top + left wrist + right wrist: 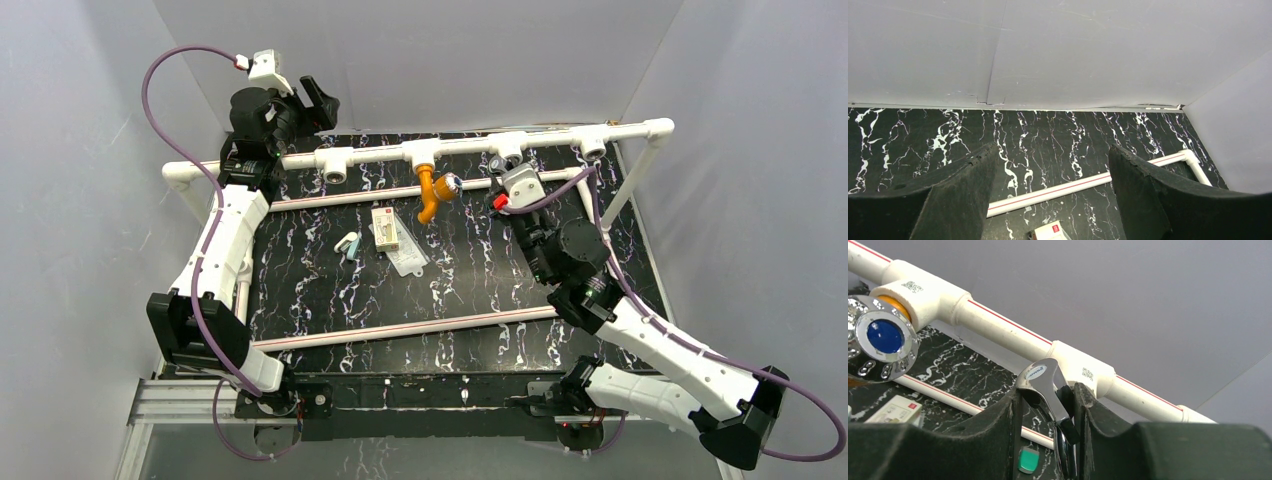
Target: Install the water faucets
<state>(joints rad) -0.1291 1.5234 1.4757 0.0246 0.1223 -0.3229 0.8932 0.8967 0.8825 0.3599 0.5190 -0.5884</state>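
Observation:
The orange plastic faucet [430,196] hangs from a middle tee socket [422,152] of the white back pipe, spout down. Its shiny round knob with a blue centre shows in the right wrist view [883,337]. My right gripper [503,174] is shut on the chrome faucet [1040,375], its lever sticking up between the fingers [998,430], right in front of the neighbouring tee socket [1083,372]. Whether its thread is inside the socket is hidden. My left gripper [312,100] is raised at the back left, open and empty [1050,195].
A small white box [385,228], a clear bag [408,256] and a small green block [347,243] lie on the black marbled board. Open tee sockets sit at the left [335,172] and right [594,148] of the back pipe. Thin white pipes [1073,185] cross the board. Grey walls close in on three sides.

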